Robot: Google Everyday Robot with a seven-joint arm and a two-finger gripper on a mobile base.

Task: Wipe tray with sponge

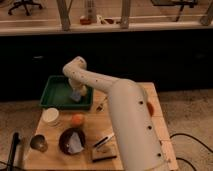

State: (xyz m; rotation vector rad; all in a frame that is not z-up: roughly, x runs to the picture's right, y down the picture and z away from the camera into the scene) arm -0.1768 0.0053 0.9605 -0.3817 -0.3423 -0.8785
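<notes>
A green tray point(55, 95) with a low rim lies at the far left of the wooden table. My white arm reaches over it from the lower right. The gripper point(77, 93) is down inside the tray near its right side. At the gripper sits the small pale blue sponge point(75, 96), resting on the tray floor. A pale smear shows on the tray floor left of the sponge.
On the wooden table point(125, 100) stand a white cup point(50, 116), an orange ball point(77, 119), a dark bowl point(71, 141) holding a pale cloth, and a metal cup point(38, 142). Pens and a dark card point(104, 150) lie near the front. A dark counter wall runs behind.
</notes>
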